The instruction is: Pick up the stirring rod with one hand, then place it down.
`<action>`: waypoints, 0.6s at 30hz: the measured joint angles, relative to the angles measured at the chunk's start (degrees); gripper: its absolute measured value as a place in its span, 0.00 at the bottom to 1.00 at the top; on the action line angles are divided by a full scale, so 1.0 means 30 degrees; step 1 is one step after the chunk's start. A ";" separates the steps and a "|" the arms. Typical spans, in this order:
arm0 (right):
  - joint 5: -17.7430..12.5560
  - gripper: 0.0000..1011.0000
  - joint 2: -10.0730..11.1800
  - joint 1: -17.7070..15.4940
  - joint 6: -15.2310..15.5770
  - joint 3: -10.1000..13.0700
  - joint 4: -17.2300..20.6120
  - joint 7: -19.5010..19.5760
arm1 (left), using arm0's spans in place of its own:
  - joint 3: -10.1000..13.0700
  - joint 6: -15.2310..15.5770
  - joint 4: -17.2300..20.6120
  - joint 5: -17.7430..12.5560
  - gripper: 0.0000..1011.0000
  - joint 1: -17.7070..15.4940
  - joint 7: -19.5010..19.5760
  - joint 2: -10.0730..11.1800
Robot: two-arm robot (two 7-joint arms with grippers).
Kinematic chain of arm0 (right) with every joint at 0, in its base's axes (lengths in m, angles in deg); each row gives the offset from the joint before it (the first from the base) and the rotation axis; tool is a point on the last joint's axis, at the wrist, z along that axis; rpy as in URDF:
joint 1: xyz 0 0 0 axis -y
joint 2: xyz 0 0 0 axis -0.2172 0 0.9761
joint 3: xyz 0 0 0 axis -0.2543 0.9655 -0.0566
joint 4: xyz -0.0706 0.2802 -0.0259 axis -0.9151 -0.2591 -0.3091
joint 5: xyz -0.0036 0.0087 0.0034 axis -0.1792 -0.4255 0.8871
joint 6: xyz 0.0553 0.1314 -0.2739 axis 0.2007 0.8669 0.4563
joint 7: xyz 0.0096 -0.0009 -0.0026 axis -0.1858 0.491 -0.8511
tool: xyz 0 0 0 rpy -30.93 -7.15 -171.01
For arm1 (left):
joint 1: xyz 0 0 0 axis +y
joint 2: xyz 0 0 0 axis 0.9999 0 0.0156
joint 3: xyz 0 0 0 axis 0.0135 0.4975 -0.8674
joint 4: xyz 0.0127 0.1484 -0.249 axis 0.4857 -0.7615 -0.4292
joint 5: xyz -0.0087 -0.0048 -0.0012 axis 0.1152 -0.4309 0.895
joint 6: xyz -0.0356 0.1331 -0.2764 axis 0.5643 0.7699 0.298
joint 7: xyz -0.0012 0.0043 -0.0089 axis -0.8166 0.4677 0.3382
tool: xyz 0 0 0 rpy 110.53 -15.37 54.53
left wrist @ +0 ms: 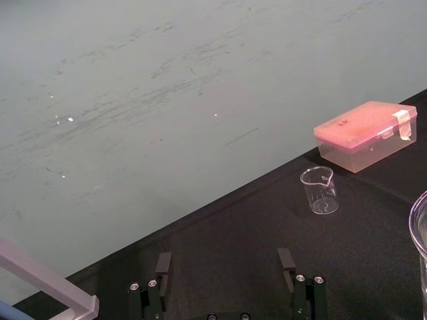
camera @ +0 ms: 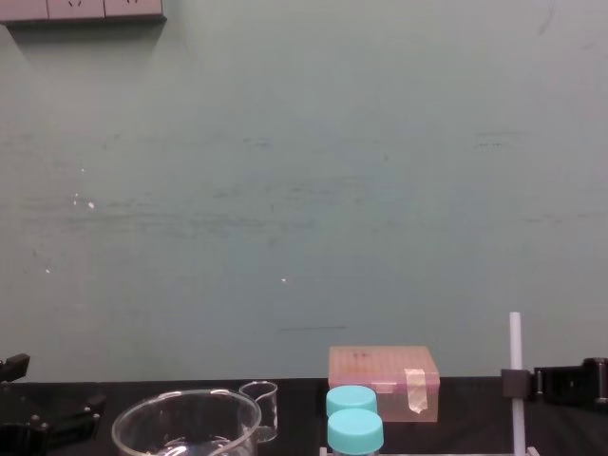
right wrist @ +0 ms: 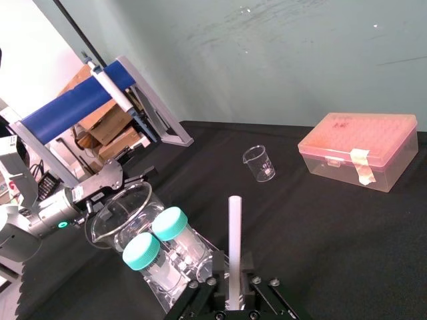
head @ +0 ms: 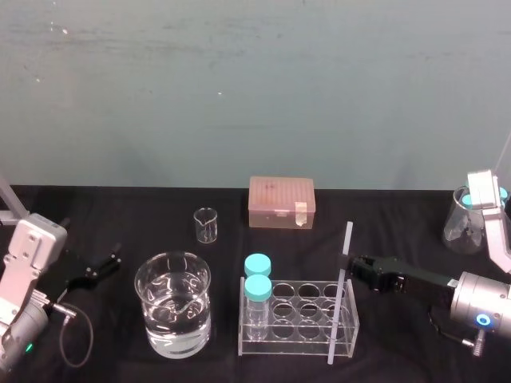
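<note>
The stirring rod [head: 346, 239] is a thin white stick. It stands nearly upright at the right end of a clear tube rack [head: 299, 329] and rises well above it. My right gripper [head: 351, 266] reaches in from the right and is shut on the rod about a third of the way down. In the right wrist view, black fingers [right wrist: 248, 265] press both sides of the rod [right wrist: 233, 227]. The chest view shows the rod [camera: 515, 342] with the right gripper [camera: 516, 384] clamped on it. My left gripper [head: 108, 263] rests open at the table's left, its fingers [left wrist: 163, 265] spread wide.
Two blue-capped jars [head: 257, 275] stand in the rack's left end. A large beaker of water [head: 172, 303] sits left of the rack. Behind are a small empty beaker [head: 205, 224] and a pink lidded box [head: 281, 202]. A glass flask [head: 467, 215] stands far right.
</note>
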 joint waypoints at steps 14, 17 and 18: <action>0.0000 0.07 0.0220 -0.0172 -0.0529 0.0207 0.0667 0.0126 | 0.0001 0.0001 0.0000 0.0000 0.99 0.0000 0.0000 0.0000; 0.0079 0.07 0.0525 -0.0282 -0.0944 0.0466 0.1460 0.0355 | 0.0001 0.0000 0.0000 0.0000 0.99 0.0000 0.0000 0.0000; 0.0095 0.07 0.0603 -0.0304 -0.1031 0.0540 0.1692 0.0424 | 0.0000 0.0000 0.0000 0.0000 0.99 0.0000 0.0000 0.0000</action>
